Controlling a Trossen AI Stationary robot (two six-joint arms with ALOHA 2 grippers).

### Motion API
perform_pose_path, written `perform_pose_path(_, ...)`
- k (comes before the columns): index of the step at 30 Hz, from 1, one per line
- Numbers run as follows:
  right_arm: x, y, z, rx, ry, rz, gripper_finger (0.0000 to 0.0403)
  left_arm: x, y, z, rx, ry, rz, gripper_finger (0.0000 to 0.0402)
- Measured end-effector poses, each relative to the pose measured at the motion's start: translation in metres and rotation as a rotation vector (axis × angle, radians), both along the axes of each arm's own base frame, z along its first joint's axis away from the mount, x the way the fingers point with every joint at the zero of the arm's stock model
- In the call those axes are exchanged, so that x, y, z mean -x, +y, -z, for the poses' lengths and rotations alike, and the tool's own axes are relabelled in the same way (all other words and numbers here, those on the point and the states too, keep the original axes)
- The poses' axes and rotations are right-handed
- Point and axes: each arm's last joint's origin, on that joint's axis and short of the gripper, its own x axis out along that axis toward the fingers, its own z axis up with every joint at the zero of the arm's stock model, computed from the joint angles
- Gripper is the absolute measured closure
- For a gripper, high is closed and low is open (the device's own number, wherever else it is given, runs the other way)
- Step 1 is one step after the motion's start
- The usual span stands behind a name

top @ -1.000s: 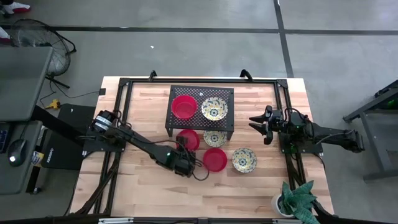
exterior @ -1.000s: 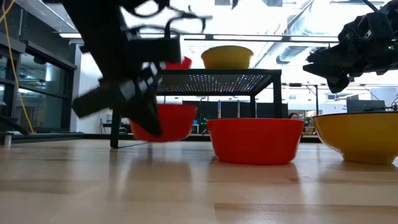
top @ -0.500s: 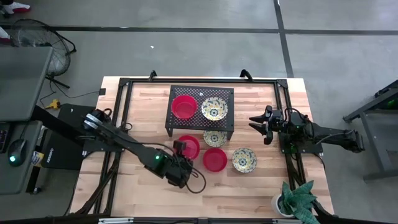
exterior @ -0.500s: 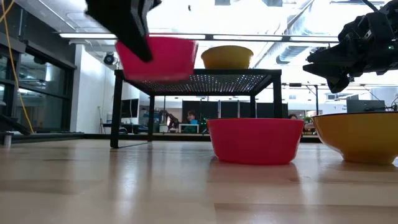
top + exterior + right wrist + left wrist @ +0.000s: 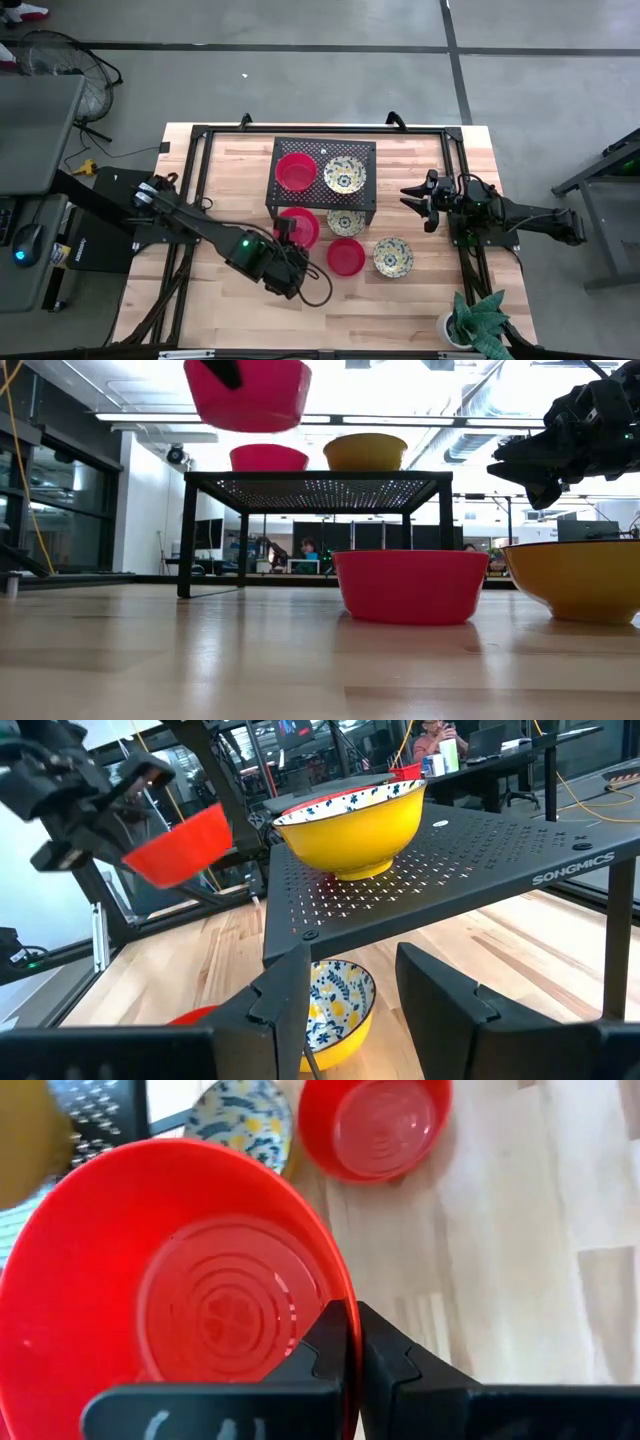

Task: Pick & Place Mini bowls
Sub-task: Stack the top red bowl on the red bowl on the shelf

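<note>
In the low view the lifted red bowl [image 5: 248,395] is cut off at its rim by the picture's top edge, above the rack [image 5: 315,485]. The patterned bowl [image 5: 345,222] under the rack is half hidden from above. People behind the rack are too small to tell.

Bowl held in my left end effector [image 5: 350,1342]: plain glossy red [image 5: 190,1290]. Second red bowl [image 5: 345,256] on pale wood bench [image 5: 230,170]. Black perforated rack [image 5: 323,152]. Floral bowls [image 5: 393,257]: cream inside, blue-yellow pattern; outsides apparently yellow.
</note>
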Motion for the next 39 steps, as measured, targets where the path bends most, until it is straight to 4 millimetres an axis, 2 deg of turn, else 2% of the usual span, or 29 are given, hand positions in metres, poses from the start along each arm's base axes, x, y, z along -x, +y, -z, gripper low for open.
perform_pose_path(9,0.000,0.000,0.000,0.000,0.000,0.000,0.0265,0.004,0.011,-0.029,-0.056,0.030,0.035,0.0401)
perform_pose_path(15,0.000,0.000,0.000,0.000,0.000,0.000,0.0265,-0.001,0.032,-0.043,-0.119,0.081,0.100,0.0401)
perform_pose_path(21,0.000,0.000,0.000,0.000,0.000,0.000,0.0265,-0.003,0.062,-0.056,-0.144,0.107,0.163,0.0401)
perform_pose_path(26,0.000,0.000,0.000,0.000,0.000,0.000,0.0265,-0.004,0.082,-0.060,-0.178,0.142,0.197,0.0401)
perform_pose_path(31,0.000,0.000,0.000,0.000,0.000,0.000,0.0265,0.004,0.102,-0.072,-0.193,0.146,0.238,0.0401)
perform_pose_path(35,0.000,0.000,0.000,0.000,0.000,0.000,0.0265,0.007,0.116,-0.074,-0.205,0.182,0.276,0.0401)
perform_pose_path(39,0.000,0.000,0.000,0.000,0.000,0.000,0.0265,0.010,0.130,-0.083,-0.201,0.137,0.325,0.0401)
